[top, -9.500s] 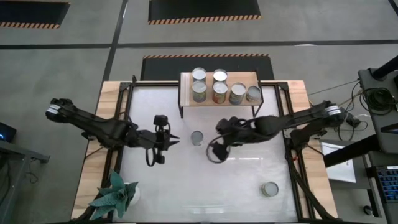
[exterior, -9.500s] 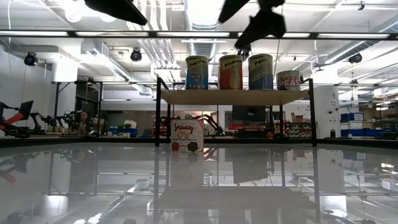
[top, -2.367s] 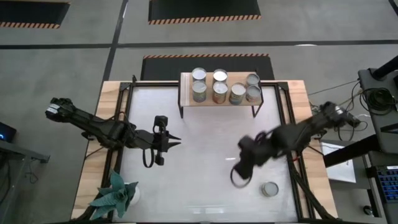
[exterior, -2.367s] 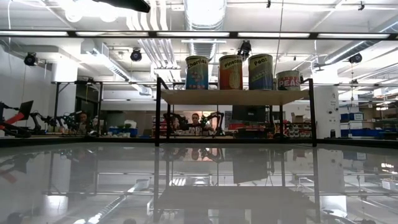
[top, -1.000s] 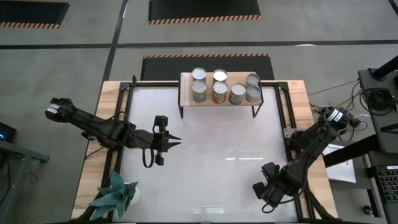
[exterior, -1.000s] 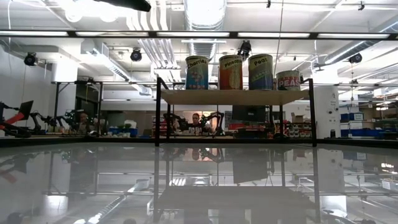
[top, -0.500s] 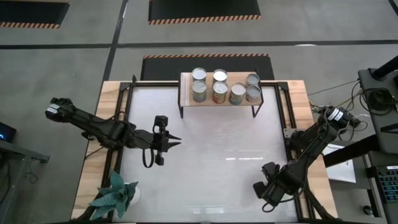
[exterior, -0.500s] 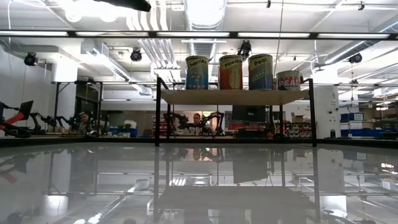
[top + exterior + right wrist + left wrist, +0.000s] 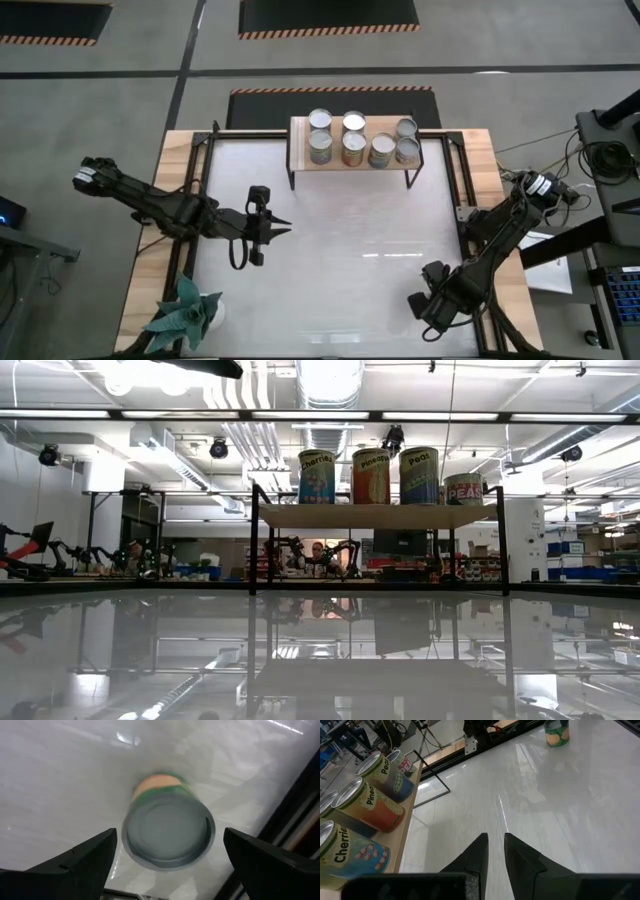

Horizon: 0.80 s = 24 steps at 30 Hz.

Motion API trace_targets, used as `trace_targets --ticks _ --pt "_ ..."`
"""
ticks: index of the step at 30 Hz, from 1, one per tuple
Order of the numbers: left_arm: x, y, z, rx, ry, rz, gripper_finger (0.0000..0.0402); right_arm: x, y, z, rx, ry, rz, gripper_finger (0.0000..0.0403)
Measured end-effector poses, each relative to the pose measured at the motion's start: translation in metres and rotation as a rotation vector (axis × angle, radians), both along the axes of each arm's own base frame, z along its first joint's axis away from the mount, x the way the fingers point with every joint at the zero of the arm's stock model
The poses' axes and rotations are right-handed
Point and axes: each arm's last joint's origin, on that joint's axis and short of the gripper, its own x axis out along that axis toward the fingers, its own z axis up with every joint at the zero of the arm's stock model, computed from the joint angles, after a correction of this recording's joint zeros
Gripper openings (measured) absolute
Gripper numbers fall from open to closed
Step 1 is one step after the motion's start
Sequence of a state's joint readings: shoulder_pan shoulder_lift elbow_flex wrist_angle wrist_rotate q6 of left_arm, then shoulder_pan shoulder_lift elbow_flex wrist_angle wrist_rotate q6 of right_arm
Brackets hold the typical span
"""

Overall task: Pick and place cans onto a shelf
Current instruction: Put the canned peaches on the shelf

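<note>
Seven cans on the shelf [image 9: 352, 160], one can [image 9: 169, 827] left on the table [image 9: 330, 260]. High view: shelf sits at the table's far edge, centre. Cans on it, two rows: back row [image 9: 320, 120], [image 9: 354, 122], [image 9: 406, 127]; front row [image 9: 320, 147], [image 9: 353, 149], [image 9: 382, 150], [image 9: 407, 151]. Low view shows four upright along the front edge of the board: blue cherries can [image 9: 316, 477], orange pineapple can [image 9: 371, 476], peas can [image 9: 419, 475], shorter peas can [image 9: 464, 489] at the right end. Black legs under the board; people visible far off in the room behind.

Remaining can: near-right corner of the table, upright, silver top, green and orange label. Right gripper [image 9: 428, 303] is directly over it, so the high view doesn't show it. Right wrist view looks straight down on the lid: can centred between the two fingers [image 9: 80, 857], claw wide, clear gap on both sides, no contact. Left wrist view shows the same can [image 9: 556, 732] far off across the white surface.

Left gripper [image 9: 283, 228] hovers over the table's left-centre, pointing toward the middle, well apart from shelf and can. Its claw is narrow, fingertips nearly together with a thin slit, nothing between them.

Teal spiky plant [image 9: 185, 312] at the table's near-left corner.
</note>
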<state>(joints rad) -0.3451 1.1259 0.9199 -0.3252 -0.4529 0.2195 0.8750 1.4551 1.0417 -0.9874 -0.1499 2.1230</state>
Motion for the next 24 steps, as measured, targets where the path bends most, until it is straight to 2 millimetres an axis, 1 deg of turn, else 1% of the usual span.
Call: trace_targets --ticks 6,10,13,19,24 --pt "0.000 0.000 0.000 0.000 0.000 0.000 0.0044 -0.003 0.001 -0.007 0.013 0.000 0.000 0.0354" --pt "0.000 0.000 0.000 0.000 0.000 0.000 0.0044 -0.003 0.003 -0.015 0.011 0.002 0.000 0.0350" --pt "0.000 0.000 0.000 0.000 0.000 0.000 0.0044 -0.002 0.004 -0.019 0.002 0.009 0.000 0.0335" --pt "0.000 0.000 0.000 0.000 0.000 0.000 0.0044 -0.001 0.004 -0.019 0.005 0.008 -0.003 0.0298" --pt "0.000 0.000 0.000 0.000 0.000 0.000 0.0044 -0.002 0.003 -0.017 0.000 0.015 -0.008 0.0292"
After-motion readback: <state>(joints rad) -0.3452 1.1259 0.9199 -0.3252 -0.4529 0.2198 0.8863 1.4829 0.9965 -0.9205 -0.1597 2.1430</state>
